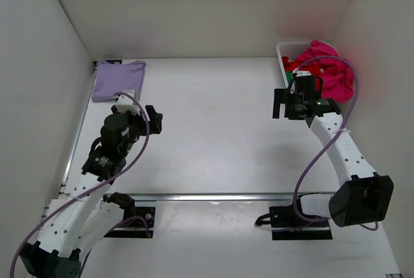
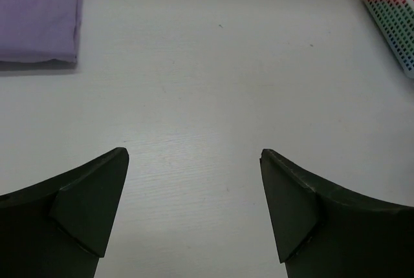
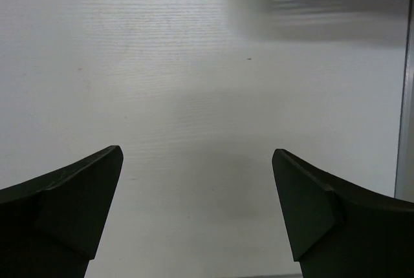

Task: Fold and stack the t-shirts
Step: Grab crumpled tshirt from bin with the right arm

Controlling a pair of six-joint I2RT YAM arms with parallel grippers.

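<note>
Lavender shirt [image 1: 118, 79] lies folded flat in the far left corner of the counter [image 1: 213, 142], likely as the base of the stack. The pink shirt [image 1: 331, 74] is heaped in the basket [image 1: 283, 50] at far right, not yet folded. The left gripper [image 1: 154, 120] hangs released over bare counter near the folded one. The right gripper [image 1: 281, 103] hangs released just beside the basket, probably placed to reach in.

Left wrist: jaws wide, nothing between them. The folded one is at top left, and red and green cloth [image 2: 388, 6] shows through the basket's lattice at right.

Right wrist: jaws wide and empty over bare counter, with the basket's edge at the top.
</note>
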